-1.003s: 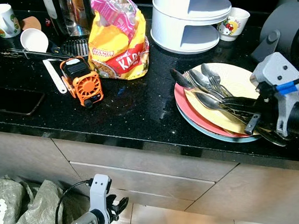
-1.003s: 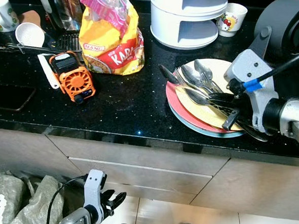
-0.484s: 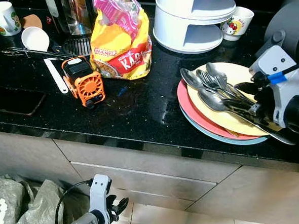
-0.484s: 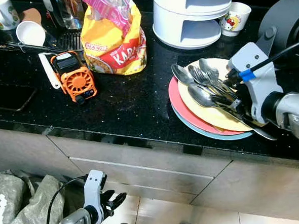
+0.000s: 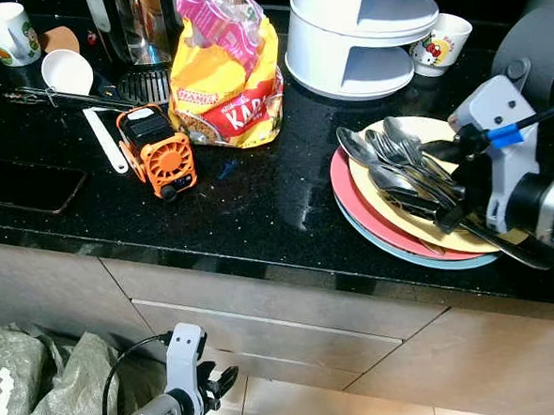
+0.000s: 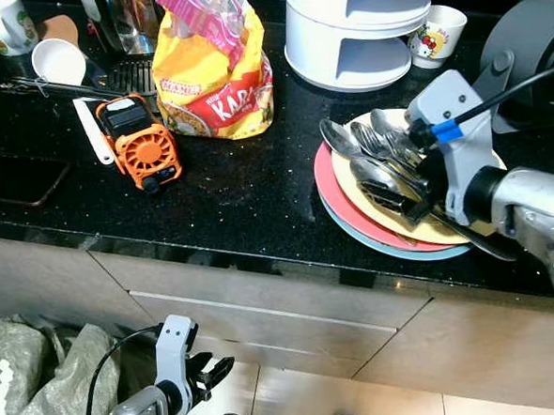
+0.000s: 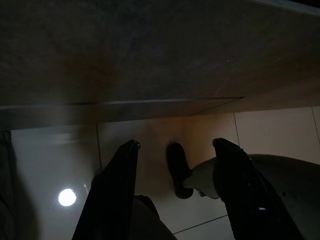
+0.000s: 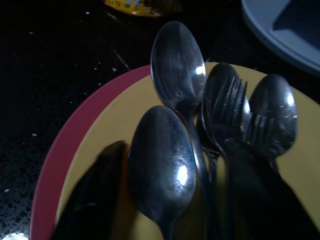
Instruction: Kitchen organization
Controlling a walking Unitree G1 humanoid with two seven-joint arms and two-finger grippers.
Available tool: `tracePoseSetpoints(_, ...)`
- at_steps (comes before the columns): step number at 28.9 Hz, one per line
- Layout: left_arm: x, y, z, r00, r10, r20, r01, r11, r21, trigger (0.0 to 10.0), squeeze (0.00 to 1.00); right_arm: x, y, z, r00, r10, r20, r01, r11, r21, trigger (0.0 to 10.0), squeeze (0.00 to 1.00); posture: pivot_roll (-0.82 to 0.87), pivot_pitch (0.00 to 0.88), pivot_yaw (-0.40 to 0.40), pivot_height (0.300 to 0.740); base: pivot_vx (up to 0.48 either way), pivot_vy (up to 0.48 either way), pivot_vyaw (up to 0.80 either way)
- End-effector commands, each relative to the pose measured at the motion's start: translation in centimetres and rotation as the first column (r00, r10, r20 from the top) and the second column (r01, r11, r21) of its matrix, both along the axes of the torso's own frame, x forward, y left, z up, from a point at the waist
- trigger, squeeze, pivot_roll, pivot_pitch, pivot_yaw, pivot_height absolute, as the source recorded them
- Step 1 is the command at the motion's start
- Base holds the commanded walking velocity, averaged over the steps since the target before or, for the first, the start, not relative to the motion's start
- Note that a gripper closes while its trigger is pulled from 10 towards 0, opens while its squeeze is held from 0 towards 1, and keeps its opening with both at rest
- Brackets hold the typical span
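A stack of plates [image 5: 358, 223] sits on the black counter [image 5: 248, 200], the yellow plate [image 8: 125, 130] on top carrying spoons [image 8: 162, 165] and forks [image 8: 232, 112]. The right gripper [image 5: 445, 180] hangs just over that cutlery. Its wrist view shows the fingers [image 8: 90, 197] spread, straddling the nearest spoon without pinching it. Away from the plates stand a snack bag [image 5: 224, 74], an orange fan [image 5: 156, 157] and a white rack [image 5: 360, 28]. The left gripper [image 7: 175, 192] hangs open below the counter, over the floor.

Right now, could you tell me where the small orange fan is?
The small orange fan lies on the black counter toward the robot's left, just left of the yellow snack bag and beside a white spatula.
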State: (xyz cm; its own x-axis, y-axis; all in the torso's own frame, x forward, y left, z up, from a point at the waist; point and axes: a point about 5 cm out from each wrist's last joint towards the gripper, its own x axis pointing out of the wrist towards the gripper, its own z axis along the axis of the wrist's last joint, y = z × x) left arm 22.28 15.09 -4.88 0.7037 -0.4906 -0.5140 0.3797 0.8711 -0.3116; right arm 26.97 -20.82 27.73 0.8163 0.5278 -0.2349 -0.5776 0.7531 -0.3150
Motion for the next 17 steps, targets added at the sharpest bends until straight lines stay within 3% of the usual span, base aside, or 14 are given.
tracePoseSetpoints(1,-0.9,-0.4,-0.6,0.999,-0.008,-0.032,0.008,1.000,-0.004,10.0,0.00,0.0,0.1,0.0,1.000,-0.003,-0.011,0.003,1.000,0.005,0.0,0.00,0.05,0.132,-0.026,0.740,0.000,0.000,0.00)
tracePoseSetpoints(3,-0.9,-0.4,-0.6,0.999,-0.008,-0.032,0.008,1.000,-0.005,10.0,0.00,0.1,-0.1,0.0,1.000,-0.012,-0.016,0.012,1.000,0.005,0.0,0.00,0.04,0.132,-0.031,0.740,0.000,0.000,0.00)
tracePoseSetpoints(4,-1.0,-0.5,-0.6,0.999,-0.008,-0.031,0.008,1.000,-0.006,10.0,0.00,0.2,-0.2,0.0,0.999,-0.023,-0.026,0.023,1.000,0.009,1.2,0.00,0.05,0.134,-0.031,0.740,0.000,0.000,0.00)
tracePoseSetpoints(5,-1.0,-0.5,-0.6,0.999,-0.008,-0.031,0.008,1.000,-0.006,10.0,0.00,0.2,-0.3,0.0,0.999,-0.031,-0.033,0.031,0.999,0.012,1.2,0.00,0.05,0.134,-0.031,0.740,0.000,0.000,0.00)
tracePoseSetpoints(6,-1.0,-0.5,-0.6,1.000,-0.007,-0.031,0.007,1.000,-0.007,10.0,0.00,0.3,-0.4,0.0,0.998,-0.040,-0.038,0.041,0.999,0.019,2.0,0.00,0.05,0.134,-0.031,0.740,0.000,0.000,0.00)
tracePoseSetpoints(7,-1.0,-0.5,-0.6,1.000,-0.007,-0.031,0.007,1.000,-0.007,10.0,0.00,0.4,-0.5,-0.1,0.997,-0.056,-0.048,0.058,0.998,0.031,10.0,0.00,0.05,0.135,-0.030,0.740,0.000,0.000,0.00)
tracePoseSetpoints(17,-1.0,-0.4,-0.7,0.999,-0.006,-0.032,0.006,1.000,-0.005,10.0,0.00,0.5,-0.8,0.0,0.992,-0.078,-0.094,0.090,0.988,0.122,10.0,0.00,0.04,0.141,-0.028,0.740,0.000,0.000,0.00)
